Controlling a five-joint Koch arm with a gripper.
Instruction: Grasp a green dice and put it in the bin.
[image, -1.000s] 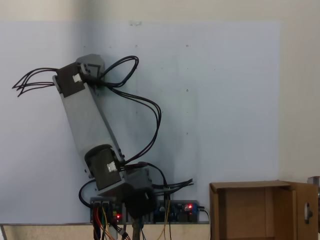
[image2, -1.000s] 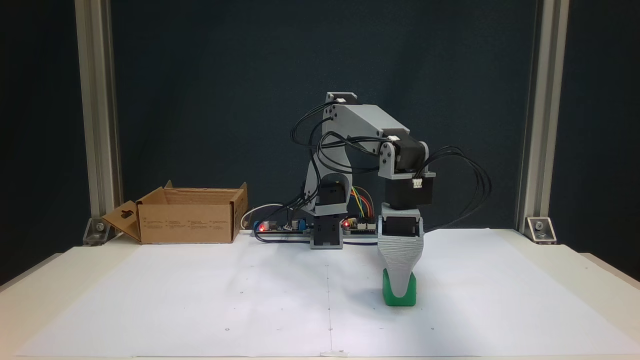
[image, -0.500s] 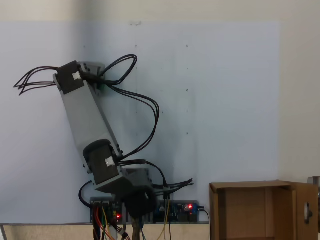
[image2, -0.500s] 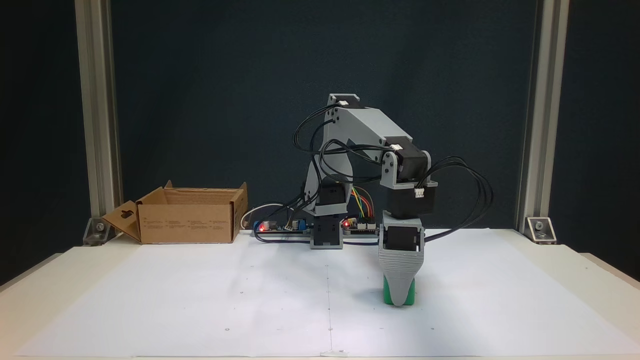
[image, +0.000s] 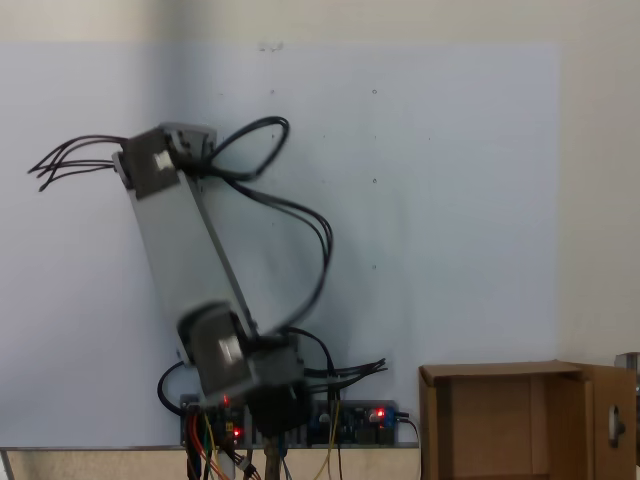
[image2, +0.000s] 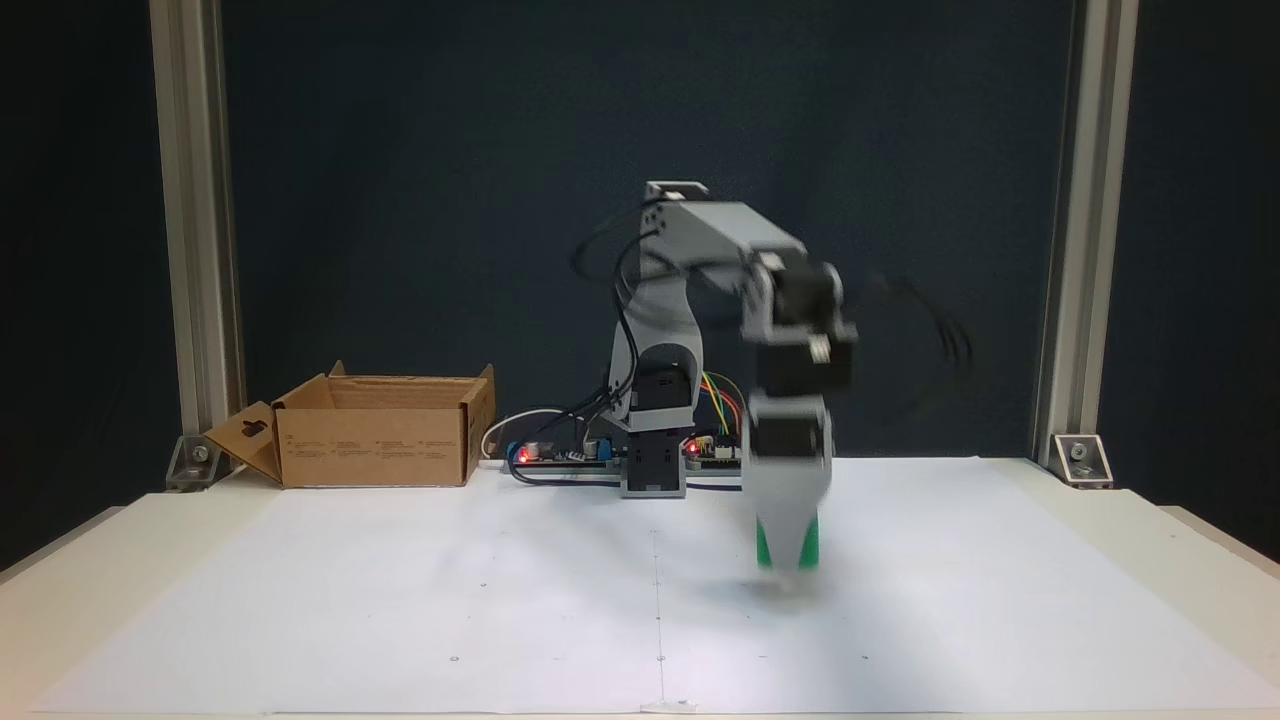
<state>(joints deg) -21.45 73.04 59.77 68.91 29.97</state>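
The blurred fingers (image2: 787, 575) clasp the green dice (image2: 762, 545), raised just off the white paper (image2: 400, 600) right of the bench's (image2: 60, 590) middle. The bin (image2: 375, 440) sits well apart at the far left corner.

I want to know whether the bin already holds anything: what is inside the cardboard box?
From the front, the bin shows only its outer walls. In a fixed view from above, the bin shows bare cardboard inside; its lower part is cut off.
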